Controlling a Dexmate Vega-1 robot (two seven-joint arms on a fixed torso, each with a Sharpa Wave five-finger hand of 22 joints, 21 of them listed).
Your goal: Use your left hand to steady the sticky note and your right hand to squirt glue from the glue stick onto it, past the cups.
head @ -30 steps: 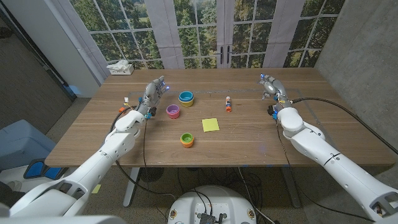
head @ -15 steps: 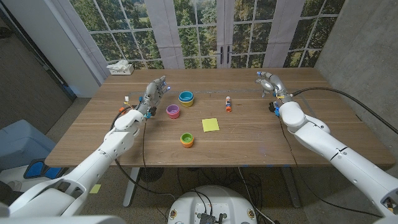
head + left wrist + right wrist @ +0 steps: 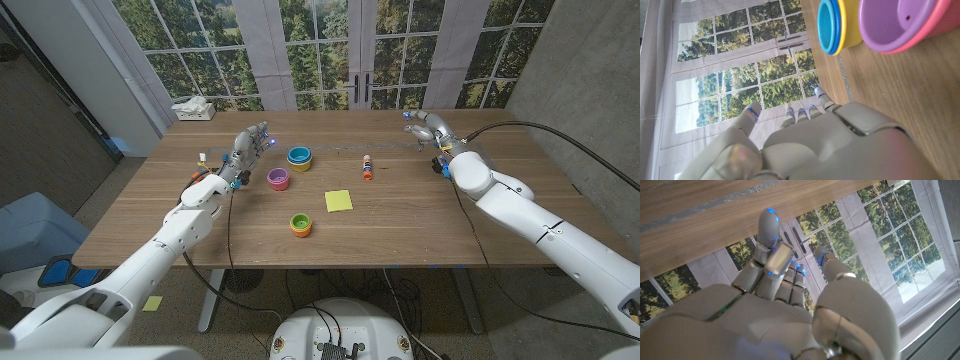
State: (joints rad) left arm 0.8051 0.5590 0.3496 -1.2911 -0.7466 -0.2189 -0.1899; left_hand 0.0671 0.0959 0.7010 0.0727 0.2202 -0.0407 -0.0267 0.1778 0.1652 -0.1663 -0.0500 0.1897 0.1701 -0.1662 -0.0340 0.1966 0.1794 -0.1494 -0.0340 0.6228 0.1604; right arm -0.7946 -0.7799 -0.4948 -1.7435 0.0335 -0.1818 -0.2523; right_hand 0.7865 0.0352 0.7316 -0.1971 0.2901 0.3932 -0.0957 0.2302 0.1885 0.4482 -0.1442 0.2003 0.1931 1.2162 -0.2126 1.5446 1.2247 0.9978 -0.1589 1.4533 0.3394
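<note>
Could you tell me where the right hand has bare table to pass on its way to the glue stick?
Bare wood lies between the right hand and the glue stick, and along the table's near edge. It is crowded left of the sticky note: purple cup, blue cup, green cup.

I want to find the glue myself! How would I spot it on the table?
Start at the long wooden table and find the flat yellow square sticky note near its middle. Just behind it, toward the windows, lies the small glue stick. It's thin and lying flat with an orange bottom, unlike the round stacked plastic cups nearby.
</note>
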